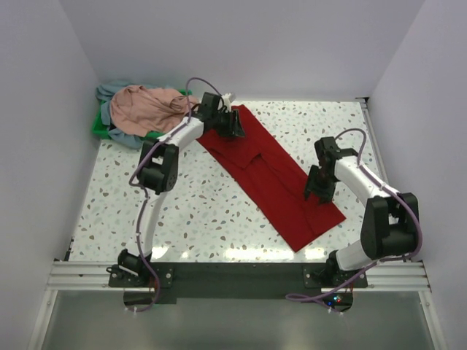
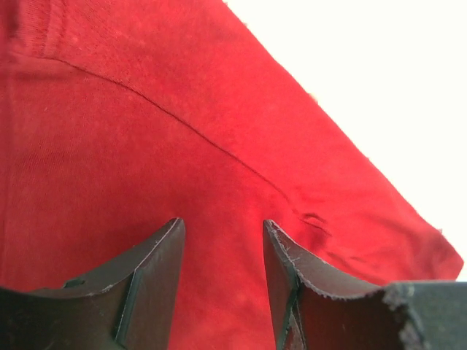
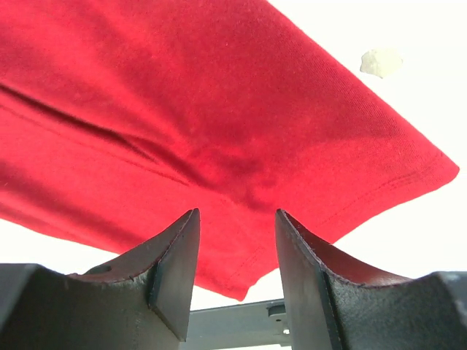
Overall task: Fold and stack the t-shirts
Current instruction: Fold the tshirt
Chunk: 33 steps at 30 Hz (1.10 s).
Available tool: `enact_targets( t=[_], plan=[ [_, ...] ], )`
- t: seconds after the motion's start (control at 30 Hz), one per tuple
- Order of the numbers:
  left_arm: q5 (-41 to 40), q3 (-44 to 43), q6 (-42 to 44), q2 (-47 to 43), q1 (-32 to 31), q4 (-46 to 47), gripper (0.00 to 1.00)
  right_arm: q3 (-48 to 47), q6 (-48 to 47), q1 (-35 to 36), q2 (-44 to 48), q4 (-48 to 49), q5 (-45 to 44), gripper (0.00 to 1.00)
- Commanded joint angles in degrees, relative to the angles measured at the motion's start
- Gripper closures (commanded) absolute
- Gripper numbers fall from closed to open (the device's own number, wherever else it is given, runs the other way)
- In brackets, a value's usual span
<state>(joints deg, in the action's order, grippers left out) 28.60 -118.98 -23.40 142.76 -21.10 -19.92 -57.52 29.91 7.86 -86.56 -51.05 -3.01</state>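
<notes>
The bright red t-shirt lies folded into a long strip, running diagonally from the far middle to the near right of the table. My left gripper is open, low over the strip's far end; red cloth fills its view between the fingers. My right gripper is open over the strip's near right part, with a corner of the red cloth below the fingers. The dusty pink t-shirt lies crumpled on the grey-blue t-shirt at the far left.
A green tray holds the pink and grey-blue shirts at the far left corner. White walls enclose the speckled table on the left, far and right sides. A metal rail runs along the near edge.
</notes>
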Motion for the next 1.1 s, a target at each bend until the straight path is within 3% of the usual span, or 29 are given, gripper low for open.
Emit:
enact_targets(
  t=[0.0,0.17,0.27,0.43,0.77,1.07],
  plan=[
    [-2.2,2.3,-5.3,-9.1,0.0,4.5,0.48,-0.3,-0.4,0.2,2.2,-2.5,1.3,0.51],
    [-3.6,11.8,-6.6,-11.8,0.0,3.7,0.48,4.3,1.8,1.6,3.1,0.2,1.6,0.56],
    [-3.2,14.5,-6.7,-10.6,0.4,3.1,0.48,7.1,3.6,2.5,2.1,1.1,0.7,0.62],
    [-1.8,15.4,-7.0,-7.0,1.2,2.7,0.49,8.6,5.9,5.4,0.9,2.0,-1.3,0.65],
    [-3.2,11.8,-3.2,-1.2,1.6,3.4,0.48,12.2,11.7,17.0,-4.7,7.0,1.7,0.68],
    [1.0,3.0,2.9,4.8,2.1,3.7,0.48,13.0,16.5,26.2,-6.5,11.1,6.1,0.68]
  ],
)
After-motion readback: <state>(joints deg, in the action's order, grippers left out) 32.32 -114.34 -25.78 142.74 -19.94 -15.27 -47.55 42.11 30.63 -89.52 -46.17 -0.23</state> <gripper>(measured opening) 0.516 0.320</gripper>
